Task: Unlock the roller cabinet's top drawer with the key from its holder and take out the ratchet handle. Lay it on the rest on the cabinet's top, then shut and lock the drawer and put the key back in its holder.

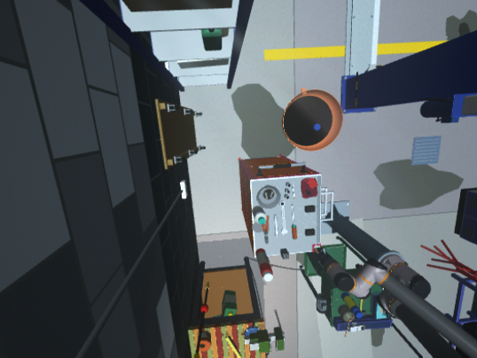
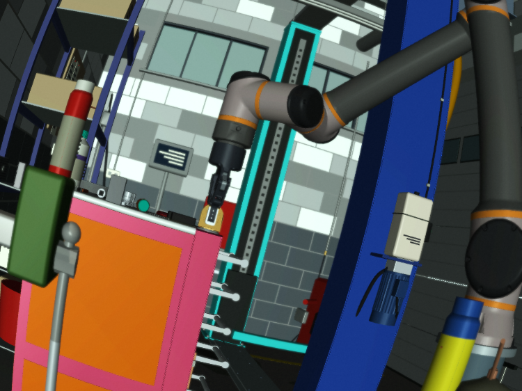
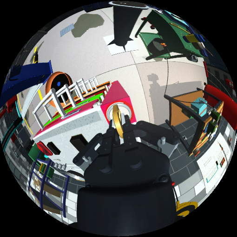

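Observation:
The gold key (image 3: 117, 120) (image 2: 211, 217) stands upright at the front corner of the roller cabinet's top, over its round grey holder (image 3: 119, 112). The cabinet (image 2: 113, 290) is pink with orange panels, and its white top (image 1: 286, 212) carries tools and two black rest blocks (image 3: 77, 141). The drawer handles (image 2: 229, 297) stick out of the cabinet's front, and I cannot tell whether the top drawer is open. The ratchet handle is not visible. My gripper (image 3: 120, 132) (image 2: 215, 202) comes down from above and is closed on the key's bow.
A blue column (image 2: 379, 210) stands to the right of the cabinet. A teal-framed rail (image 2: 269, 168) rises behind the gripper. A green cart (image 1: 350, 288) sits by the arm's base. A red and grey cylinder (image 2: 69, 126) and a green box (image 2: 38, 223) stand at the cabinet's left.

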You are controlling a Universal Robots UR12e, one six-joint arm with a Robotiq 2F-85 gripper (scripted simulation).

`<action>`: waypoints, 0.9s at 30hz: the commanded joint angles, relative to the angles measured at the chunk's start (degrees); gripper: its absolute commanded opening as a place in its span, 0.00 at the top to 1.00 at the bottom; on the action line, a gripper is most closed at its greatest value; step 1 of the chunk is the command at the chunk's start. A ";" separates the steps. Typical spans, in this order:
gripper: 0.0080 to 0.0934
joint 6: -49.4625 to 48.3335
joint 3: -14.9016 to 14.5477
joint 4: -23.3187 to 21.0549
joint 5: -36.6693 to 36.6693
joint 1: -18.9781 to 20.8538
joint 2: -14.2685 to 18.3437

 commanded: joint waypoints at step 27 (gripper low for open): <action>1.00 -1.05 -0.02 0.06 -0.13 -0.04 -0.05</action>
